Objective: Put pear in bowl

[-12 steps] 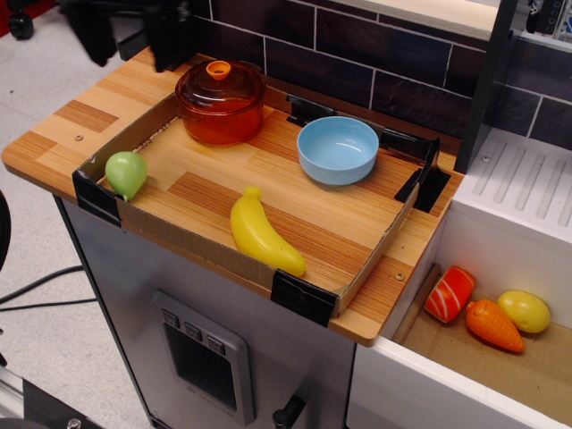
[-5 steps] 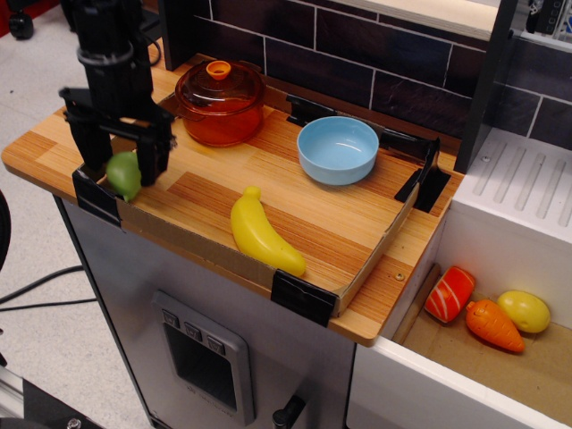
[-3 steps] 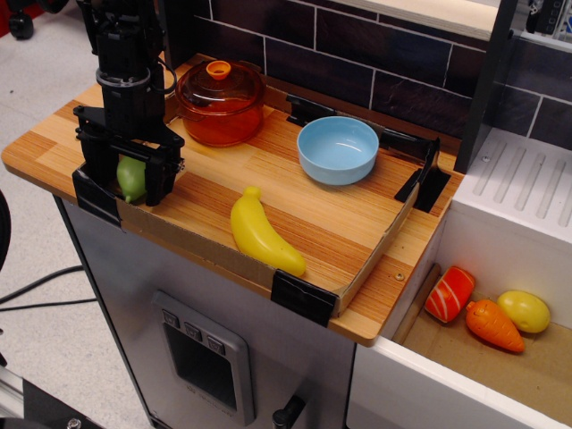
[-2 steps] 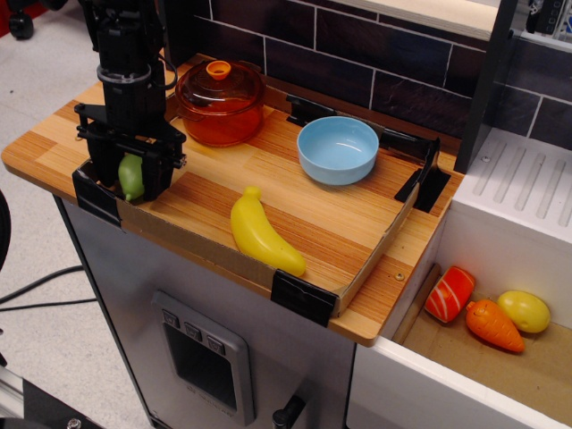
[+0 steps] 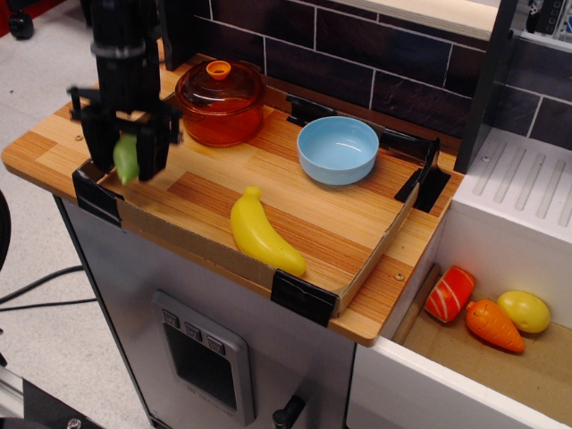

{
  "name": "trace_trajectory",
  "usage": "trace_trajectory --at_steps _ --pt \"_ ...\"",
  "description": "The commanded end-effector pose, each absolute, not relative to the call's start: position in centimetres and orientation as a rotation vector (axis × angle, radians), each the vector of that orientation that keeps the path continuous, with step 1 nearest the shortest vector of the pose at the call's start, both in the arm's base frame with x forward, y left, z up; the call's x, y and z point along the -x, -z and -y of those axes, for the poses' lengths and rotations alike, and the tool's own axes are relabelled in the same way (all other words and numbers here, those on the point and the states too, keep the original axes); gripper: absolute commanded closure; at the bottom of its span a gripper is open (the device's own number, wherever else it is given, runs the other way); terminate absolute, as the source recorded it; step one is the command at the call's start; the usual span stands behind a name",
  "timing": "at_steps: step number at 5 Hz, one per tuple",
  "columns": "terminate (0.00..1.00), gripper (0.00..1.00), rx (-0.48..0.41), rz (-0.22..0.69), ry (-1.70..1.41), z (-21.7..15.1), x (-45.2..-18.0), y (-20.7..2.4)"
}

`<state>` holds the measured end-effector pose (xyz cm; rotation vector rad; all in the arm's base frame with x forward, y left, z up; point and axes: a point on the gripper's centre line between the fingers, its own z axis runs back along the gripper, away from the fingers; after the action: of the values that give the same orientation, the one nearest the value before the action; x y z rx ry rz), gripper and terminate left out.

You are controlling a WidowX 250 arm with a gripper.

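The light-green pear point(image 5: 127, 158) is pinched between the black fingers of my gripper point(image 5: 126, 154) and hangs a little above the left corner of the wooden tray point(image 5: 357, 223). The gripper is shut on the pear. The light-blue bowl point(image 5: 338, 149) stands empty at the back right of the tray, well to the right of the gripper.
A transparent orange lidded pot point(image 5: 220, 101) stands just right of and behind the gripper. A yellow banana point(image 5: 261, 233) lies at the tray's front. A low cardboard rim with black corner clips point(image 5: 305, 297) edges the tray. Toy food point(image 5: 487, 315) lies in the bin at lower right.
The gripper came down around the pear, closed on it, and has now lifted it slightly off the tray. The bowl, pot and banana have not moved.
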<state>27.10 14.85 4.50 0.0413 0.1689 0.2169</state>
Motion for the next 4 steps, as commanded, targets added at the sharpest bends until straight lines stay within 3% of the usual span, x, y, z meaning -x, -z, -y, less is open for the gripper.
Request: trace_trajectory --at_steps 1,2,4 --pt "0.00 1.00 -0.053 0.036 -0.318 -10.8 -29.4 -12.4" --pt "0.00 1.00 -0.039 0.067 -0.319 -7.6 -30.7 -12.8" --pt "0.00 1.00 0.007 0.083 -0.304 -2.8 -33.9 -11.1"
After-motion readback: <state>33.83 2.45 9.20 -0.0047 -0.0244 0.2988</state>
